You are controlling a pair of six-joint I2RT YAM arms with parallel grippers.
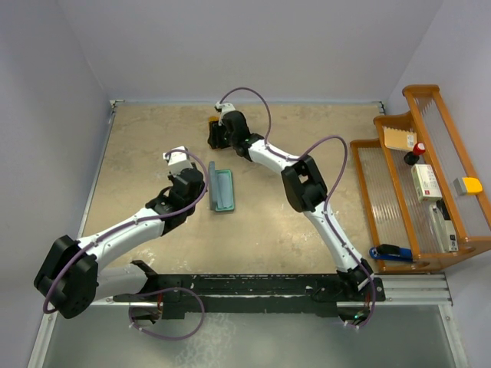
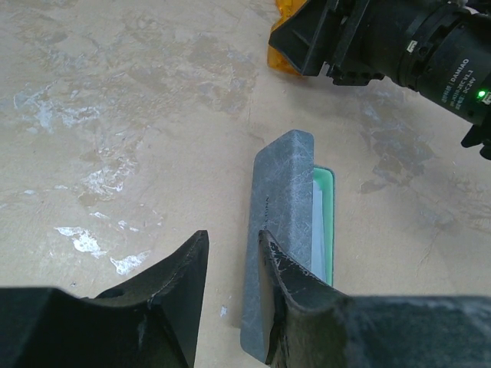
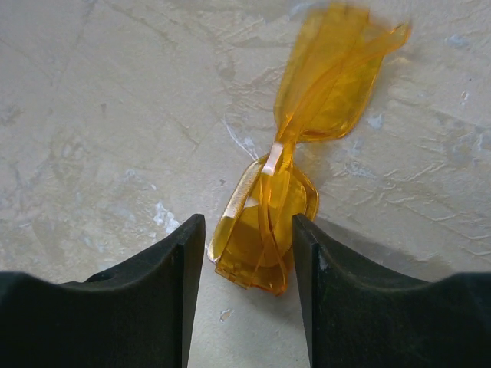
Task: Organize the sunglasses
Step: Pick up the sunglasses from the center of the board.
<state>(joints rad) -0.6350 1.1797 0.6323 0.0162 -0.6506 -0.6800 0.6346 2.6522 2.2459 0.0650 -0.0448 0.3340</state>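
Beige, mottled tabletop (image 1: pixel 146 138) fills the scene, walled by pale lavender panels. Toward its far edge, near the middle, lie the sunglasses (image 3: pixel 307 126), a small folded pair with see-through orange lenses. One lens points away from the right wrist camera and looks blurred. The other lens sits between the two black fingers of the right gripper (image 3: pixel 247 230). Its edges lie right at the finger pads, but whether the fingers are actually pinching it cannot be told.

Nearer the arms, well apart from the sunglasses, an open case (image 1: pixel 222 192) rests on the table. Its grey-blue lid stands up on edge and the teal lining shows beside it.

The left gripper (image 2: pixel 232 241) hovers just beside the case on its lid side. Its fingers are slightly parted with nothing between them.

Off the table's right edge stands an orange wooden rack (image 1: pixel 365 201) holding several small items.
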